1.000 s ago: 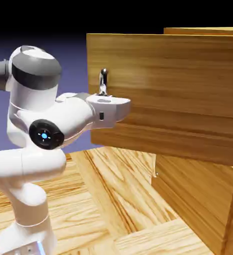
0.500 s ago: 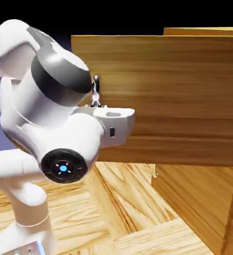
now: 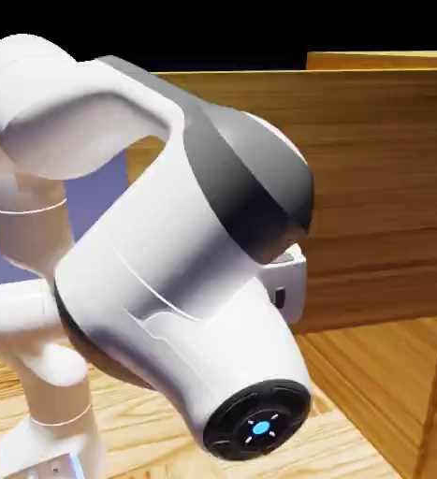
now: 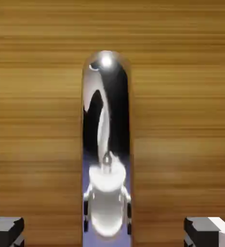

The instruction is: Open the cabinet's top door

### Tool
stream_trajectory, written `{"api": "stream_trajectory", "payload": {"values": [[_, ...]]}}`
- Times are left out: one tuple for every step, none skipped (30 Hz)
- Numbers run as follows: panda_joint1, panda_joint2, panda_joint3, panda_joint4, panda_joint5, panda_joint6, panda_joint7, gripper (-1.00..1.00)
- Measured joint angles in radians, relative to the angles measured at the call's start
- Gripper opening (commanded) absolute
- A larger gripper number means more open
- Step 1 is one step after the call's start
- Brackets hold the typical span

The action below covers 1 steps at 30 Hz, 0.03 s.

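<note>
The hand view is filled by the top door (image 4: 181,120), a wood-grain panel, with its silver handle (image 4: 115,96) upright in the middle. My gripper (image 4: 107,231) is open around that handle. Its grey fingertips (image 4: 6,230) show only at the bottom corners. In the exterior view the top door (image 3: 381,187) stands swung out from the cabinet (image 3: 400,393). There my arm's big white and grey links (image 3: 194,281) hide the handle and the fingers.
The cabinet's lower front panel (image 3: 371,384) is shut below the open door. The wooden table top (image 3: 7,384) lies under the arm, and the robot's base (image 3: 44,458) stands at the lower left.
The top door has swung further out, with my gripper open around its handle. My arm has swept toward the camera and now covers the handle in the exterior view.
</note>
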Motion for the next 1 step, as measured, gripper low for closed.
{"api": "stream_trajectory", "payload": {"values": [[-0.027,0.030,0.034,0.012,-0.007,0.006,0.007,-1.00]]}}
